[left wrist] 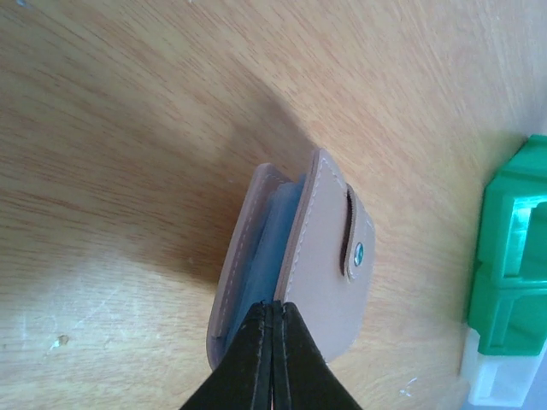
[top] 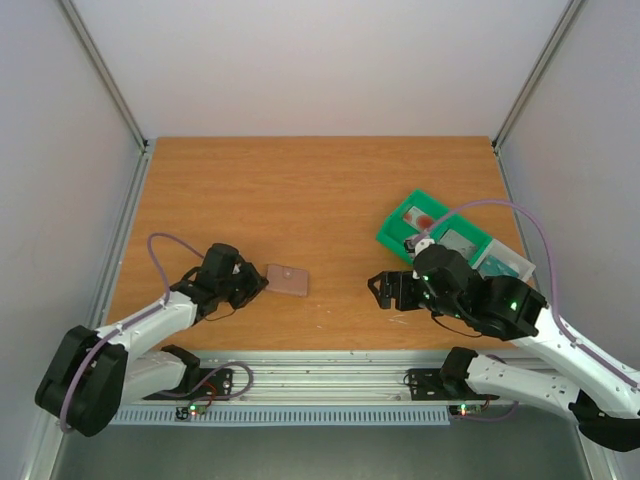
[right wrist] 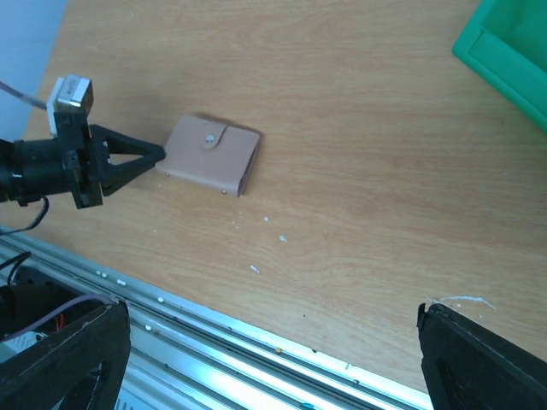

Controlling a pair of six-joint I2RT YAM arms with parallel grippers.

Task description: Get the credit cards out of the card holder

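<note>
Wooden table (top: 300, 180) bore the snapped-shut card holder (left wrist: 329, 282); opening step, no cards out yet. Left gripper (left wrist: 272, 329) sat pressed together at its near edge, right gripper (top: 384, 290) spread, well apart; next prob. needed the strap (left wrist: 349, 226) unsnapped.

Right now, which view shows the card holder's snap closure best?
Left wrist: the card holder is close up, strap snapped, blue lining visible at its gaping side, left tool shut at its edge. Right wrist shows it whole but small; top external shows only a tan patch.
</note>
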